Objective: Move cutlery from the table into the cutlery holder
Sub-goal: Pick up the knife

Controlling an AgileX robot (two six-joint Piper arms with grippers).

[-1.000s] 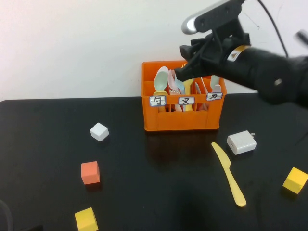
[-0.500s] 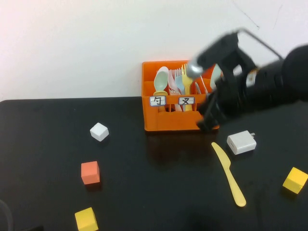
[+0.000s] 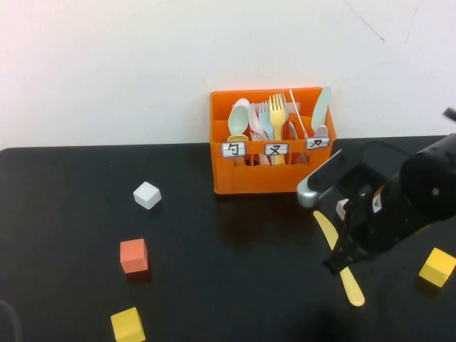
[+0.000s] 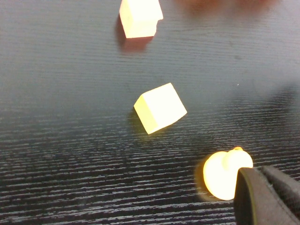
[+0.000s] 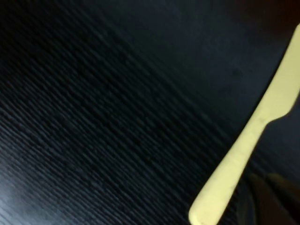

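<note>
While the right claw hangs low over the black bench, with its grip state impossible to tell, the pale yellow plastic knife lies flat directly beneath it. A second ago it hovered at the orange cutlery holder. The left claw sits parked, fingers unreadable, beside a yellow cube.

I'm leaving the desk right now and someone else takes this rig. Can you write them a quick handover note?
Right gripper: low over the yellow knife on the black table, nothing visibly held.
Left gripper: out of the high view, parked above the table near a yellow block.
Done: spoons, forks and a knife stand in the orange cutlery holder at the table's back.
Left: grasp the yellow knife, the only cutlery seen outside it, and drop it in.
</note>
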